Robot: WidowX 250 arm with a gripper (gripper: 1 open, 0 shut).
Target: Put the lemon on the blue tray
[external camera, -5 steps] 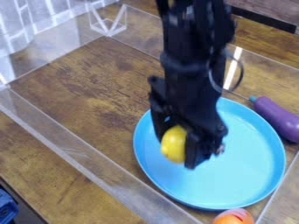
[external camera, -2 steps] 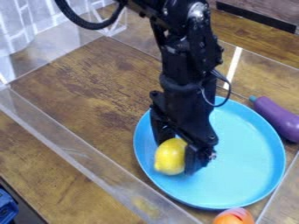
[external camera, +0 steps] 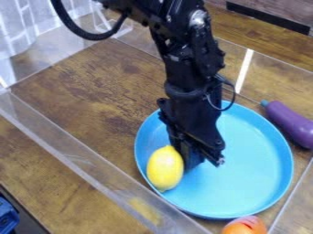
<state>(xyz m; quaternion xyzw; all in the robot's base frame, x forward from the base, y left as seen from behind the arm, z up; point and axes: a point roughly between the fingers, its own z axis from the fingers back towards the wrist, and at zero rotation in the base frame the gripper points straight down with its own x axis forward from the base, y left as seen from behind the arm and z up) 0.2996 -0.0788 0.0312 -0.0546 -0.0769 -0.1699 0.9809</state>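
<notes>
A: Item one, the lemon (external camera: 166, 168). Location?

B: Lower centre of the frame, lying on the blue tray (external camera: 263, 174), against the tray's left rim. Bright yellow, oval, long axis roughly upright in the picture.

A: Item two, the gripper (external camera: 203, 154). Position relative to the lemon?

B: Just to the lemon's right and slightly above it, pointing steeply down over the tray floor. The black fingers (external camera: 196, 146) sit beside the fruit, not around it. Whether a finger touches the lemon's right side cannot be told from this view.

A: Jaw condition?

B: Drawn together, with nothing between them. The lemon lies free of the grip.

A: Item three, the tray itself?

B: Round, light blue, shallow raised rim, filling the lower right of the frame. Apart from the lemon and the gripper above it, its surface shows bare blue.

A: Other stock?

B: A purple eggplant (external camera: 294, 123) at the right edge, touching or just beyond the tray's upper right rim. An orange fruit (external camera: 244, 226) at the bottom edge, just outside the tray's lower rim. All on a wooden table (external camera: 86, 91) bounded by clear panels (external camera: 61, 146).
</notes>
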